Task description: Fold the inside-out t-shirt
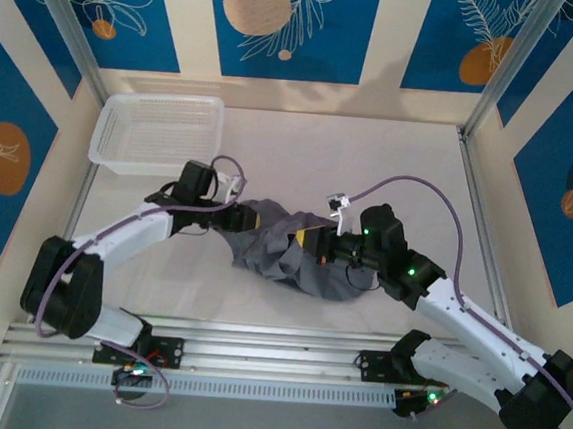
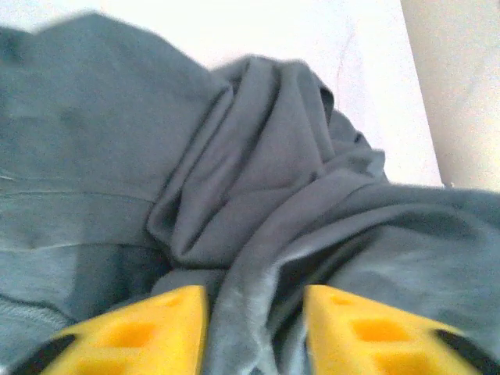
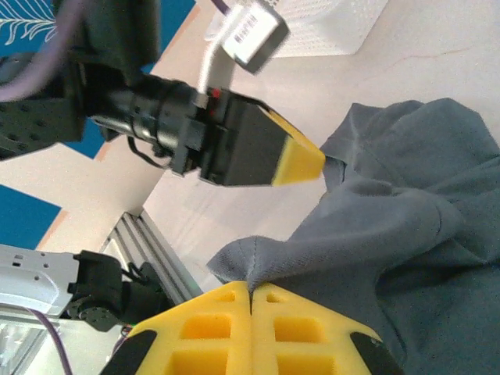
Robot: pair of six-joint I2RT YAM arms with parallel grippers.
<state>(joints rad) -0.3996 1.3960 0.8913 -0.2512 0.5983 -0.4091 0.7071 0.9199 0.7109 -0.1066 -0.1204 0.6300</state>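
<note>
The inside-out t-shirt (image 1: pixel 275 256) lies bunched in a slate-grey heap at the middle of the table. My left gripper (image 1: pixel 230 218) sits at the heap's left edge. In the left wrist view its yellow fingers (image 2: pixel 156 332) stand apart, open, with a fold of the t-shirt (image 2: pixel 266 172) lying loose between them. My right gripper (image 1: pixel 311 243) is over the heap's right half. Seen from the right wrist, this gripper (image 3: pixel 251 294) is shut on a seamed edge of the t-shirt (image 3: pixel 406 234) and pulls it into a small peak. The left gripper's fingertip (image 3: pixel 298 162) shows just beyond.
A white mesh-sided basket (image 1: pixel 155 168) stands at the back left, its wall also seen in the right wrist view (image 3: pixel 328 31). An aluminium rail (image 1: pixel 274 359) runs along the near edge, and metal posts stand at the table's sides.
</note>
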